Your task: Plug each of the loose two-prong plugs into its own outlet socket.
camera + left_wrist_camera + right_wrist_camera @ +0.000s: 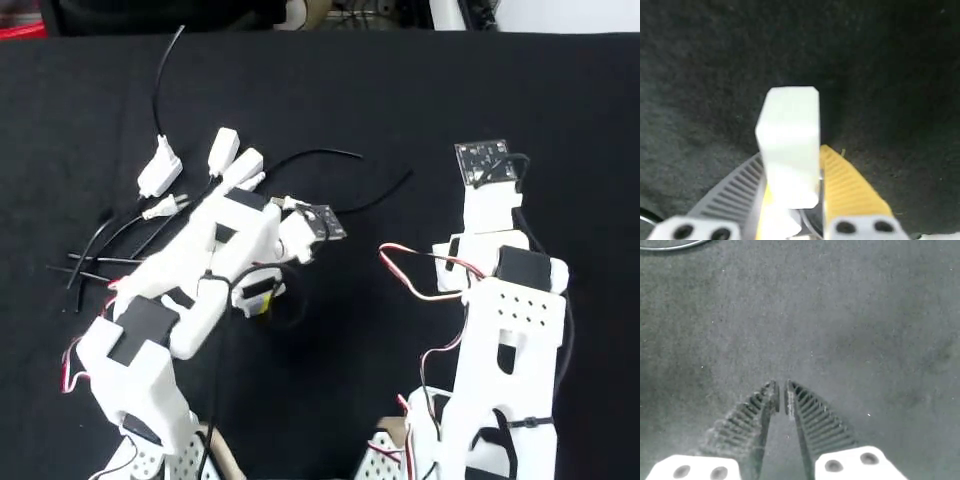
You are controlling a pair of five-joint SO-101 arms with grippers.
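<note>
My left gripper [258, 293] points down at the black table a little left of centre. It is shut on a white block-shaped outlet socket, held between a grey finger [737, 187] and a yellow finger [845, 185]; the socket's far end hangs just above the cloth. Several loose white plugs and sockets lie at the back left: one [160, 168], another [222, 148], a third [246, 166] and a small one [165, 207]. My right gripper [780, 392] hovers over bare cloth, shut on nothing. The right arm [505, 290] stands at the right.
Black cords [95, 255] fan out from the plugs at the left, and one cord [345, 160] arcs toward the middle. Red and white servo wires [415, 275] loop beside the right arm. The table's far edge [320, 32] borders clutter.
</note>
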